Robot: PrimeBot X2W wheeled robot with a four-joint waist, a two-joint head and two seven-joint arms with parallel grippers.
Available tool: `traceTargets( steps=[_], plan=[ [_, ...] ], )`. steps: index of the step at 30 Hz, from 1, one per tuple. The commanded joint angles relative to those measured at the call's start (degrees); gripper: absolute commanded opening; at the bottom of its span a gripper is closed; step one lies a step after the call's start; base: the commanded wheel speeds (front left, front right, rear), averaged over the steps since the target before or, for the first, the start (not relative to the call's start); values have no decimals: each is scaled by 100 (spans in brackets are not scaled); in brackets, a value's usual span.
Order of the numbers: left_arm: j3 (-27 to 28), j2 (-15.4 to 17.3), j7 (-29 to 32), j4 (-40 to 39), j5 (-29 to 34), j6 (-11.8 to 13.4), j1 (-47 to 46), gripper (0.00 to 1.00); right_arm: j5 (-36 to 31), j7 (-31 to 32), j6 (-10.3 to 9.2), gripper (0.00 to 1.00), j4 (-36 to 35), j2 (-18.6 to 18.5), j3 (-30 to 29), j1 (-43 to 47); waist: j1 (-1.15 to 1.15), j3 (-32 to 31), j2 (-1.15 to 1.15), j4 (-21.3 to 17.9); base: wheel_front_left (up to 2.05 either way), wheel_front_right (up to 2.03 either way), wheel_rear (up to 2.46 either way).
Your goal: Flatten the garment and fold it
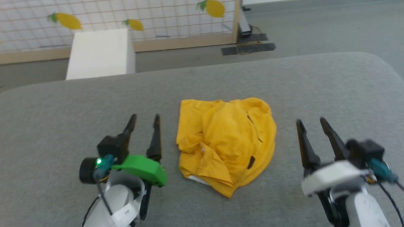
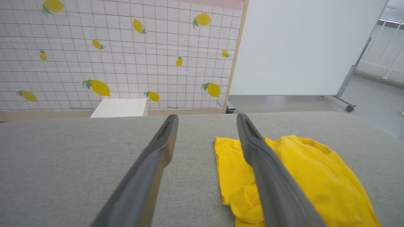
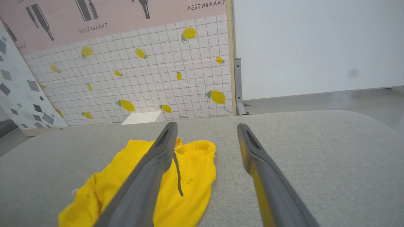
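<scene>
The garment (image 1: 225, 143) is lying crumpled. We are hovering the left gripper (image 1: 145, 116) at its 9 o'clock, the right gripper (image 1: 310, 120) at 3 o'clock, both with fingers open and empty.

The garment (image 1: 225, 145) lies crumpled in a yellow heap on the grey padded surface (image 1: 63, 104). My left gripper (image 1: 145, 117) is just left of the garment, fingers parted and holding nothing. My right gripper (image 1: 310, 120) is to the garment's right, a little farther off, its fingers also spread and empty. Beyond the garment and to its left, past the surface's far edge, a white box (image 1: 100, 53) stands before a lemon-patterned screen (image 1: 157, 15).
</scene>
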Motion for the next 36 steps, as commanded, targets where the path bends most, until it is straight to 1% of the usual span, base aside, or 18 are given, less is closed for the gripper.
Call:
traceTargets(
  steps=[1, 3, 6, 10, 13, 16, 18, 20, 23, 24, 25, 26, 27, 28, 32, 34, 36],
  plan=[
    [90, 23, -90, -45, 54, 32, 138, 100, -24, 118, -9, 100, -12, 0, 60, -272, 0, 181, 0, 376, 0, 0, 0],
    [232, 3, -149, -124, 91, 11, 241, 100, -5, 365, -9, 100, 91, 0, 143, -605, 0, 293, 0, 527, 0, 0, 0],
    [526, -115, -165, -423, 212, -41, 344, 100, 362, 932, -9, 100, 441, 0, 199, -1137, 0, 473, 0, 733, 0, 0, 0],
    [955, -420, -168, -789, 392, -260, 480, 100, 753, 1844, -9, 100, 1167, 0, 41, -1988, 0, 740, 0, 1026, 0, 0, 0],
    [1182, -595, -168, -897, 528, -427, 508, 100, 693, 2478, -9, 100, 1754, 0, -197, -2505, 0, 906, 0, 1222, 0, 0, 0],
    [1323, -724, -169, -923, 650, -597, 500, 100, 330, 3202, -9, 100, 2365, 0, -464, -2941, 0, 1048, 0, 1407, 0, 0, 0],
    [1388, -773, -169, -888, 699, -668, 499, 100, 75, 3666, -9, 100, 2692, 0, -619, -3130, 0, 1103, 0, 1502, 0, 0, 0],
    [1434, -801, -169, -847, 728, -730, 489, 100, -149, 4054, -9, 100, 2914, 0, -731, -3257, 0, 1131, 0, 1575, 0, 0, 0],
    [1490, -821, -169, -801, 733, -798, 482, 100, -47, 4440, -9, 99, 3083, 0, -712, -3334, 0, 1120, 0, 1633, 0, 0, 0],
    [1518, -825, -169, -786, 738, -807, 486, 100, -1, 4479, -9, 48, 3062, 0, -656, -3337, 0, 1104, 0, 1633, 0, 0, 0],
    [1535, -826, -169, -777, 720, -808, 496, 100, 36, 4427, -9, 18, 3003, 0, -602, -3329, 0, 1079, 0, 1621, 0, 0, 0],
    [1546, -828, -169, -768, 694, -804, 515, 100, 65, 4280, -9, 0, 2887, 0, -536, -3308, 0, 1043, 0, 1601, 0, 0, 0],
    [1552, -828, -169, -759, 680, -800, 532, 100, 66, 4141, -9, 0, 2784, 0, -496, -3275, 0, 1004, 0, 1580, 0, 0, 0],
    [1578, -829, -169, -713, 674, -786, 612, 100, 72, 3586, -9, 0, 2341, 0, -376, -3037, 0, 806, 0, 1465, 0, 0, 0],
    [1649, -830, -170, -681, 705, -790, 780, 100, 38, 2951, -9, 0, 1538, 0, -349, -2465, 0, 521, 0, 1239, 0, 0, 0],
    [1694, -830, -170, -675, 737, -788, 866, 100, -8, 2666, -9, 0, 1031, 0, -543, -2068, 0, 385, 0, 1109, 0, 0, 0],
    [1735, -830, -170, -654, 765, -806, 931, 100, -98, 2414, -9, 0, 504, 0, -946, -1626, 0, 273, 0, 994, 0, 0, 0]
  ],
)
